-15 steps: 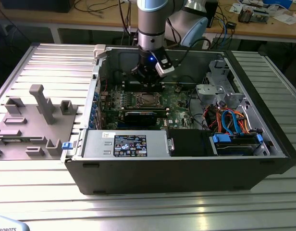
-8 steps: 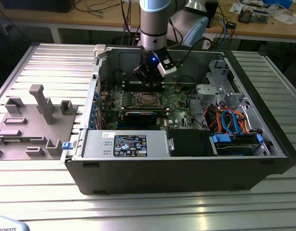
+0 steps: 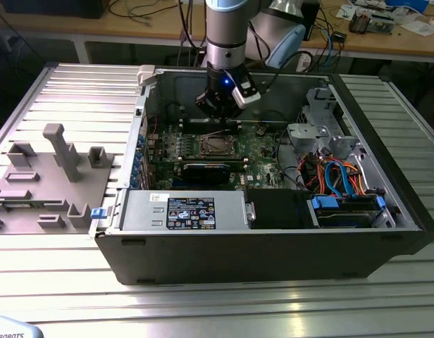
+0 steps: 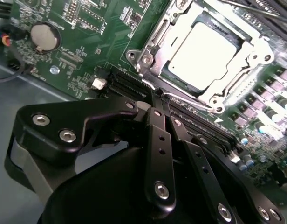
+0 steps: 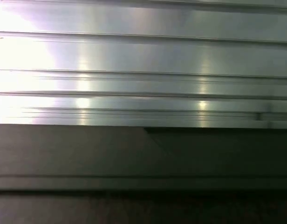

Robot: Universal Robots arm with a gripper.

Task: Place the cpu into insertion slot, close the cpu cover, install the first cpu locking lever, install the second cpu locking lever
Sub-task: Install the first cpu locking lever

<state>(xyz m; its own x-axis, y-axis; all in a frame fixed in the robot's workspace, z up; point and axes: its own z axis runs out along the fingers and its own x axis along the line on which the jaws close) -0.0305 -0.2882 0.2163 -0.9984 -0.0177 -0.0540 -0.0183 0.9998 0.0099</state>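
**CPU seated, cover down**

The tool [image 4: 158, 100] is hovering just beside the socket, its fingers pressed together on nothing. The cpu [image 4: 201, 52] is lying flat in the slot, framed by the cpu cover [image 4: 148, 49]. No writing is showing legibly on the motherboard [image 4: 83, 51].

This was a robotics lab: an opened computer case [image 3: 273, 211] lay on a ribbed aluminium table [image 3: 386, 296], grey fixture blocks [image 3: 55, 176] alongside, and wooden benches [image 3: 407, 42] strewn with cables behind.
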